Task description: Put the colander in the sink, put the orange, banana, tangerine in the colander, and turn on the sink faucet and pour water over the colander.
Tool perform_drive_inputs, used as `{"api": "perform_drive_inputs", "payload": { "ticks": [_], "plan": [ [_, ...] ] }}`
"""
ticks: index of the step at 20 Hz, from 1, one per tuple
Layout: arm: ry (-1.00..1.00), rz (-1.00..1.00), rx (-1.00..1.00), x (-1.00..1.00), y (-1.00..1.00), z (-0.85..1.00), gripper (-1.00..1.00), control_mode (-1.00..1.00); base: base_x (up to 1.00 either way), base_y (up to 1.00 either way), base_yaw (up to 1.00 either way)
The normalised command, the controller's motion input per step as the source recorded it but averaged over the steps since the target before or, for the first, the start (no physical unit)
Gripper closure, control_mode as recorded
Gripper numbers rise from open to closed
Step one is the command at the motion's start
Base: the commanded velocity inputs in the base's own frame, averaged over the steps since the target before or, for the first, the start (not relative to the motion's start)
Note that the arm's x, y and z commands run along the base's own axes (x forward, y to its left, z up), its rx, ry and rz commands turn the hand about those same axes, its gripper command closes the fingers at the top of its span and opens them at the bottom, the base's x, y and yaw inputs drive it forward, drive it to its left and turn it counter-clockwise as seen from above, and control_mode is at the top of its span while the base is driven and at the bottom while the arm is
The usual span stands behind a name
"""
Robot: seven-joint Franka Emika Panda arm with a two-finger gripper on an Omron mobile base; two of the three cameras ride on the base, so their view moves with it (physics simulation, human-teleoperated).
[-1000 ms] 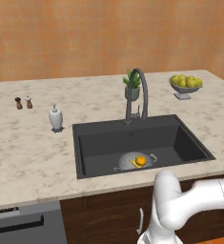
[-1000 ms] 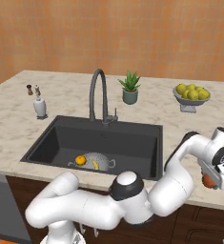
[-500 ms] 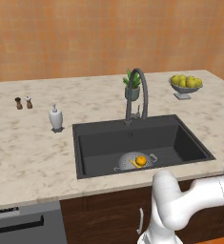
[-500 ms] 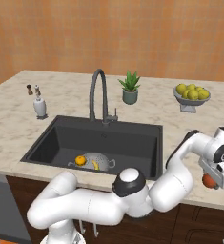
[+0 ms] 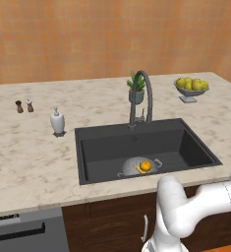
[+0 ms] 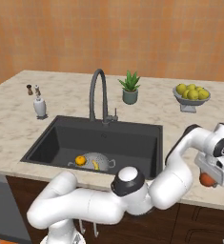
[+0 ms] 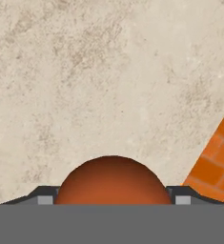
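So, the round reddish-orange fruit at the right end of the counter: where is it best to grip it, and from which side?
Grip the tangerine across its widest middle, coming from above. It is a smooth ball with no stem or flat face showing, so any two opposite sides serve; off the middle, the curve would probably push the tips away. The pincer straddles it this way.

The sink point(image 5: 195, 147) is set in the counter point(image 5: 33, 162) near its front edge. The colander point(image 5: 131, 167) sits in it, holding the banana point(image 6: 95, 165) and an orange point(image 5: 145, 166). The sink faucet point(image 5: 139, 96) stands behind, the soap dispenser point(image 5: 57, 121) to its left.
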Motion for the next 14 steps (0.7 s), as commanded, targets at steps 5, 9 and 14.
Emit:
{"api": "perform_drive_inputs", "payload": {
  "ticks": [5,9,14],
  "plan": [
    [-0.14,0.27,-0.10,-0.45,0.97,0.02,1.00,-1.00,0.00,0.00,0.00],
    [-0.30,0.24,-0.11,-0.33,0.93,0.07,1.00,-1.00,0.00,0.00,0.00],
    [-0.29,0.21,-0.10,-0.34,0.89,0.07,1.00,-1.00,0.00,0.00,0.00]
  ]
}}
